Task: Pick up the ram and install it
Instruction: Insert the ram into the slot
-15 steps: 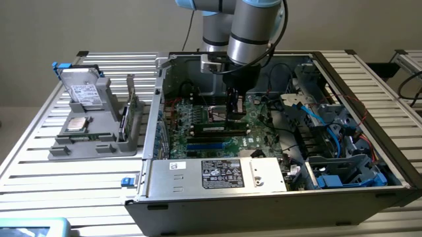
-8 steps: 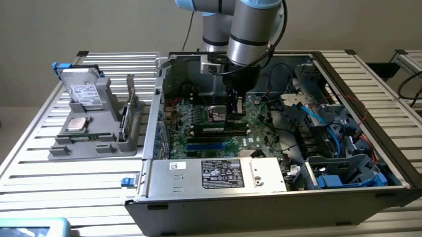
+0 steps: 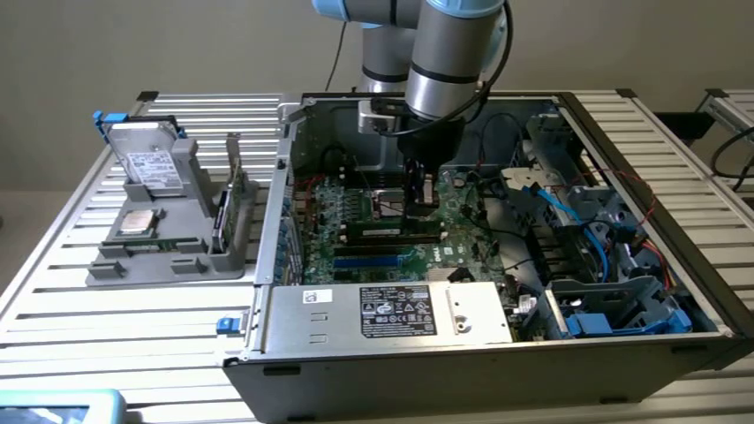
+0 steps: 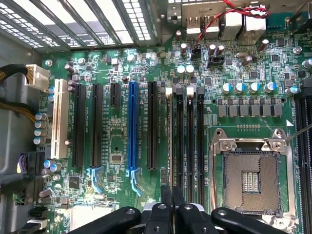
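Squarely on the slatted metal worktop point(image 3: 71, 309) stands an open grey steel computer case point(image 3: 471, 375), its green motherboard point(image 3: 353, 256) facing up. Inside, the black gripper point(image 4: 172, 195) has its fingers almost pressed together, pinching the top edge of the ram point(image 4: 169, 141), a thin green stick standing in the memory slot point(image 4: 169, 91) beside the long black expansion slots point(image 4: 152, 126). The power supply's black label point(image 3: 398, 311) is too small to read.

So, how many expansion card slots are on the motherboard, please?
6, side by side: a white slot, two long black slots, a short black slot, a blue slot, another long black slot beside the memory slots. None seems hidden.
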